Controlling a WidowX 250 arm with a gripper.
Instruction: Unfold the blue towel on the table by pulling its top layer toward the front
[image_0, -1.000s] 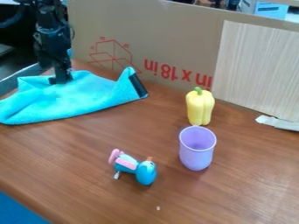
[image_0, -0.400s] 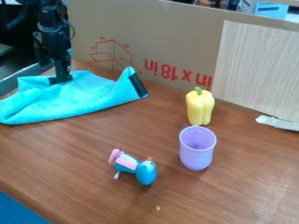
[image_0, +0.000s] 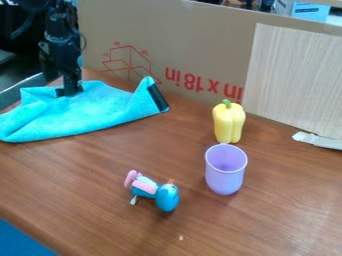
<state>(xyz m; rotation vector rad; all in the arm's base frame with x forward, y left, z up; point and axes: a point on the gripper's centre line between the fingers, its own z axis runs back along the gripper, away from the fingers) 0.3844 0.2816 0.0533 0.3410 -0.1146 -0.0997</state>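
The end effector (image_0: 69, 90) is down at the far part of the blue cloth (image_0: 93, 112), which spreads out beneath and beside it on the bench (image_0: 80, 180); whether it is clamped on fabric or merely touching, I cannot tell. The step looks like gripping the cloth, and the next move seems to call for a secure hold before any pull, with the pepper (image_0: 229, 124), cup (image_0: 224, 176) and toy (image_0: 165, 198) well apart from it.

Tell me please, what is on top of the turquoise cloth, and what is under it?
The lower end of the black robot arm is at the far part of the turquoise cloth. The wooden table shows around it; whatever the cloth covers cannot be seen.
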